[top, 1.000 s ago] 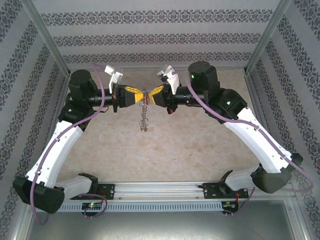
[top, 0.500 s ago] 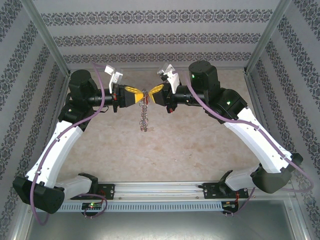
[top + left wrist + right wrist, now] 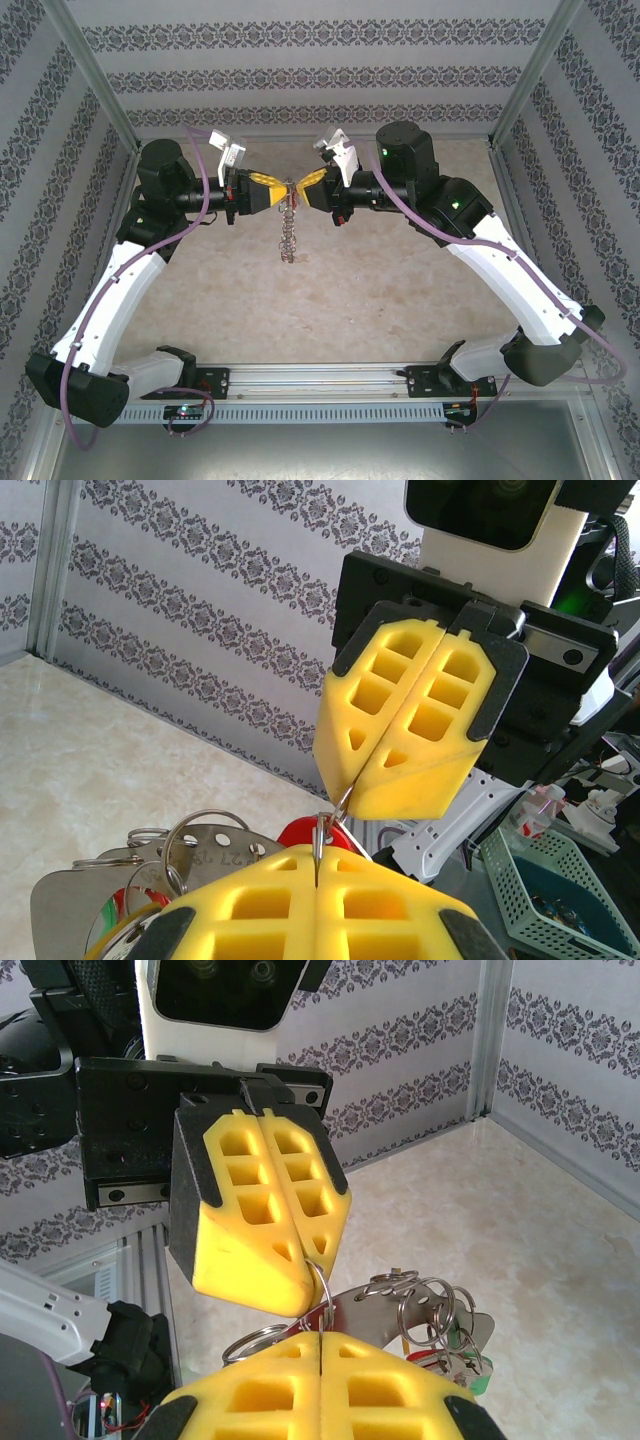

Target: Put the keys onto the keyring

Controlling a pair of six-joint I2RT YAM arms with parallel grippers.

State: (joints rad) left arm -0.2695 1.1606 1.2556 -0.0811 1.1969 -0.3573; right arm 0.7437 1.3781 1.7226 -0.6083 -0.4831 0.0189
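Your left gripper [image 3: 279, 188] has its yellow fingers [image 3: 250, 910] pressed together, tip pointing right, raised above the back middle of the table [image 3: 380, 300]. In the left wrist view, the seam between them pinches a thin wire loop at the top of the keyring [image 3: 288, 228].

From that pinch the keyring hangs straight down between the two tips as a limp string of silvery rings. You cannot tell whether its lower end touches the tabletop. Bunched among the rings is a flat silvery tag [image 3: 215, 855] with holes. Of the keys [image 3: 298, 832], you can make out a red head just behind the left fingertips, and a green one low among the rings in the right wrist view.

Your right gripper [image 3: 302, 188] faces left, nearly tip to tip with the other. Its fingers are likewise closed tight, and the same wire loop runs into their seam.
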